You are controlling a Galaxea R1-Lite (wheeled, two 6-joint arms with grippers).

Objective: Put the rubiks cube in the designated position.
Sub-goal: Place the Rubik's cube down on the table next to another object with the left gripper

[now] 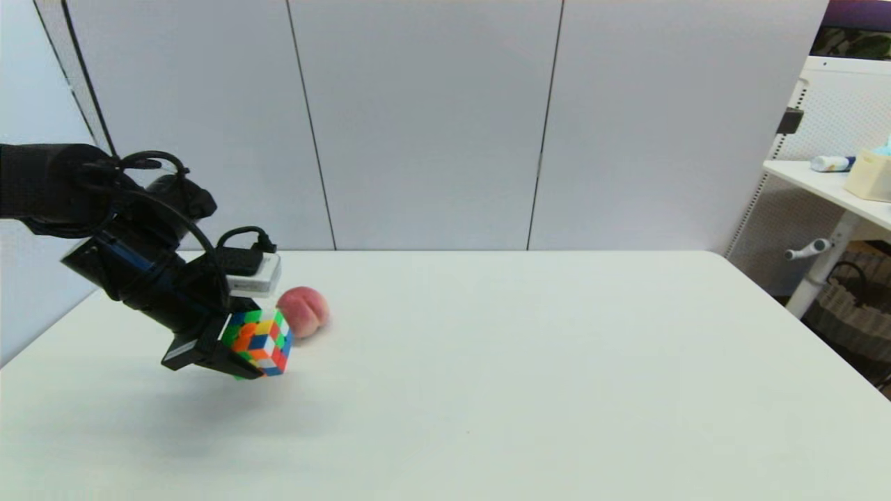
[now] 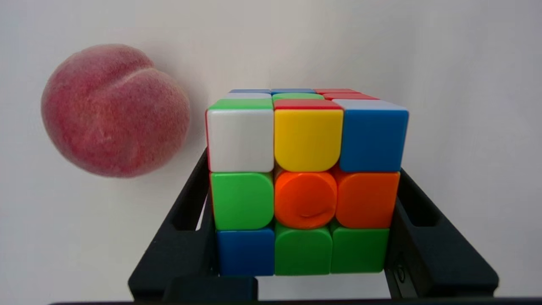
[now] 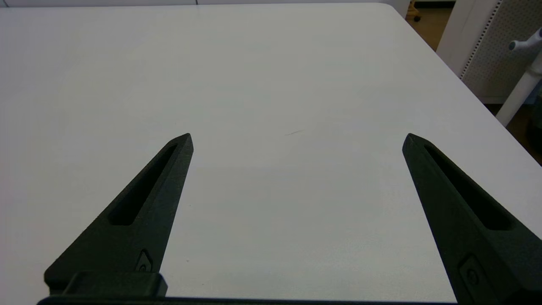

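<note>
White bench (image 1: pixel 529 390) in front of plain grey wall panels (image 1: pixel 418 125), with a second white table (image 1: pixel 828 188) off to the robot's right carrying a cream box (image 1: pixel 869 175) and a small tube-like thing I can't make out.

Count on the bench itself: one rubiks cube (image 1: pixel 259 342), one peach (image 1: pixel 303 312), that's it.

The left hand (image 1: pixel 240 348) is clamped on the rubiks cube, one black finger pressed on each side, and it's holding the cube up off the bench over the left part of the surface; you can see its soft shadow on the bench underneath. The peach sits on the bench just behind the cube, toward the wall. In the head view the two overlap, so can't tell from there if they touch.

The left wrist view sorts that out: the rubiks cube (image 2: pixel 307 182) is apart from the peach (image 2: pixel 114 111), with bare bench showing between them. That view also shows the face toward the camera, with an orange centre, green and blue squares along the lower row, white, yellow and blue along the upper.

The right hand (image 3: pixel 296 140) only shows in its own wrist view, fingers spread wide with nothing between them, hovering over bare bench (image 3: pixel 271 84)
</note>
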